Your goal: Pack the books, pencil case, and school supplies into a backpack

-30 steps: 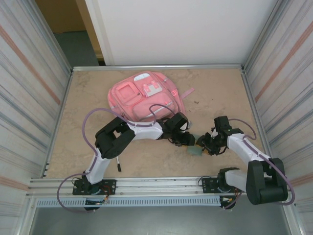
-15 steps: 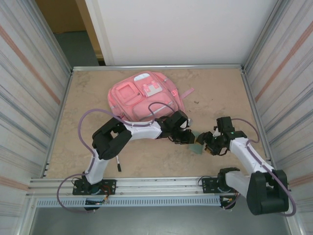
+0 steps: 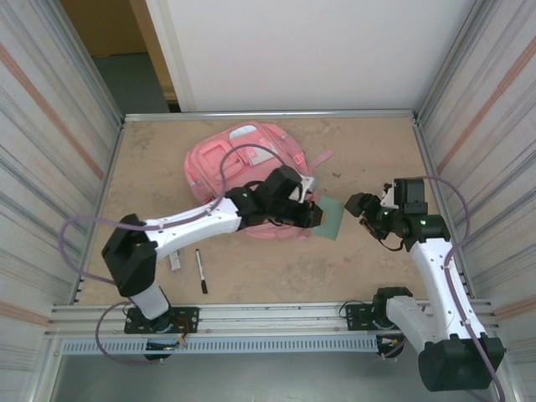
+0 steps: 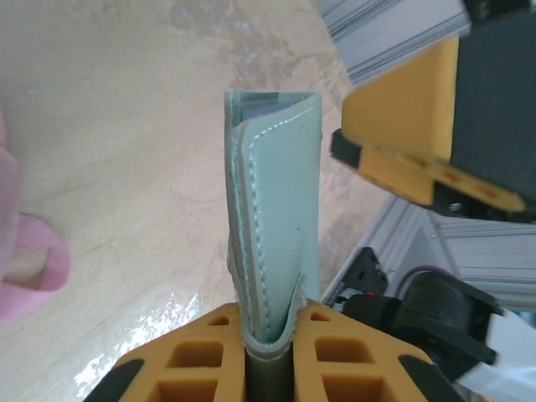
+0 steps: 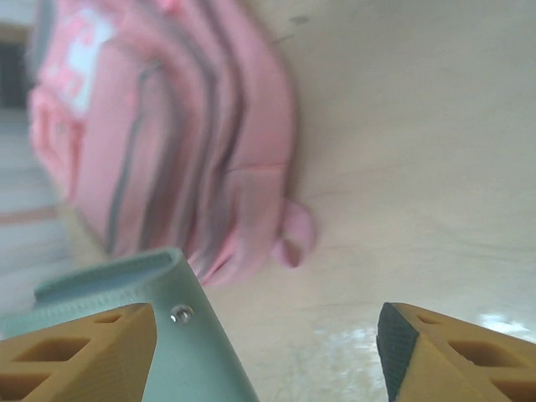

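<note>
Our left gripper [image 3: 318,216] pinches the grey-green stitched flat piece [image 3: 332,219] by one end, above the table's [image 3: 377,151] middle, just right of the pink fabric backpack [image 3: 218,159]. Our right gripper [image 3: 358,203] stands wide, empty. We should keep that pinch firm and steer edge-first toward the backpack's opening.

No legible text, label or number on anything.
</note>
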